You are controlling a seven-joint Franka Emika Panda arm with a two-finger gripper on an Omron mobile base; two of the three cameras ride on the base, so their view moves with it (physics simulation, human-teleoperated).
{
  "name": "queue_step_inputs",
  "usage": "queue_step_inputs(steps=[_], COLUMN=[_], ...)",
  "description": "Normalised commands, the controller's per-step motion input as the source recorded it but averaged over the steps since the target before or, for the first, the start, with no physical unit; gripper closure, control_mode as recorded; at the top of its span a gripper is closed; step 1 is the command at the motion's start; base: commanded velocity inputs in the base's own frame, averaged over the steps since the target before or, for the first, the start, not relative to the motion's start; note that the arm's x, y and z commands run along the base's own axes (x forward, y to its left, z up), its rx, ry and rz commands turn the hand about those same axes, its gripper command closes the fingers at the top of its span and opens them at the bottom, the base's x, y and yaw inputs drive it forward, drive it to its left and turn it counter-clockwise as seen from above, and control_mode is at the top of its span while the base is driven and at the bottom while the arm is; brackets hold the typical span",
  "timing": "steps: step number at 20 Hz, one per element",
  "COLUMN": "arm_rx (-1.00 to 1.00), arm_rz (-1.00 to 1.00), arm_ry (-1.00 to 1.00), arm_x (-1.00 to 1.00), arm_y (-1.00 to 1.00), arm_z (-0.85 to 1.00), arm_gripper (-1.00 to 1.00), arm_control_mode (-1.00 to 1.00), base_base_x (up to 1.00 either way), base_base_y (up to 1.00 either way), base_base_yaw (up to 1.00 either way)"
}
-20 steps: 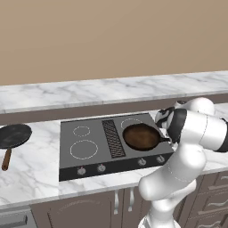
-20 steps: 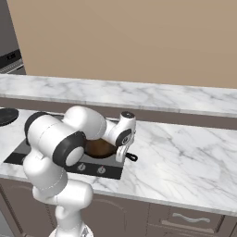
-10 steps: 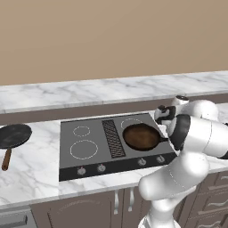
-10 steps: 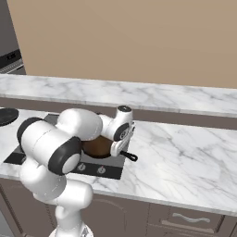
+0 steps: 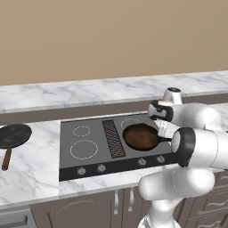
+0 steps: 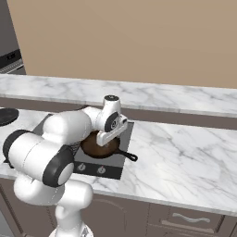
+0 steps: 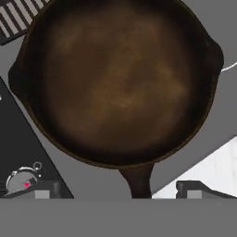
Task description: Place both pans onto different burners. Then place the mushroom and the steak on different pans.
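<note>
The reddish-brown pan (image 5: pixel 141 136) (image 6: pixel 98 147) (image 7: pixel 118 83) rests on the front right burner of the dark cooktop (image 5: pixel 71 160). Its short handle (image 7: pixel 138 180) points toward my open gripper (image 7: pixel 118 192) (image 5: pixel 165 129) (image 6: pixel 107 138), which hovers well above the pan's handle-side edge, with nothing between its fingertips (image 7: pixel 44 190). The black pan (image 5: pixel 14 136) with its brown wooden handle (image 5: pixel 6 159) lies on the marble counter left of the cooktop. Two left burners (image 5: pixel 83 149) (image 5: pixel 81 131) are bare. The mushroom and the steak are out of view.
A vent grille (image 5: pixel 113 138) runs down the cooktop's middle, and small knobs (image 5: pixel 101 168) line its front edge. A raised marble ledge (image 5: pixel 89 93) backs the counter. Open marble counter (image 6: pixel 185 148) stretches to the right of the cooktop.
My hand has lifted well above the reddish-brown pan's handle-side edge and stayed open. The pan has not moved.
</note>
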Motion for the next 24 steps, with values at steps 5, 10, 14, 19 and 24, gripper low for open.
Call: queue_step_inputs(steps=[5, 10, 14, 19, 24], arm_rx=[0.0, 0.0, 0.0, 0.0, 0.0], arm_rz=[-0.24, -0.15, -0.16, -0.18, -0.18], arm_ry=[0.0, 0.0, 0.0, 0.0, 0.0], arm_x=[-0.1, -0.01, 0.0, 0.0, 0.0], arm_y=[0.56, 0.51, 0.6, 0.61, 0.58], arm_z=[0.17, 0.13, 0.15, 0.15, 0.15], arm_gripper=[-1.0, -1.0, -1.0, -1.0, -1.0], arm_control_mode=[-1.0, -1.0, -1.0, -1.0, -1.0], base_base_x=[0.0, 0.0, 0.0, 0.0, 0.0], base_base_y=[0.0, 0.0, 0.0, 0.0, 0.0], base_base_yaw=[0.0, 0.0, 0.0, 0.0, 0.0])
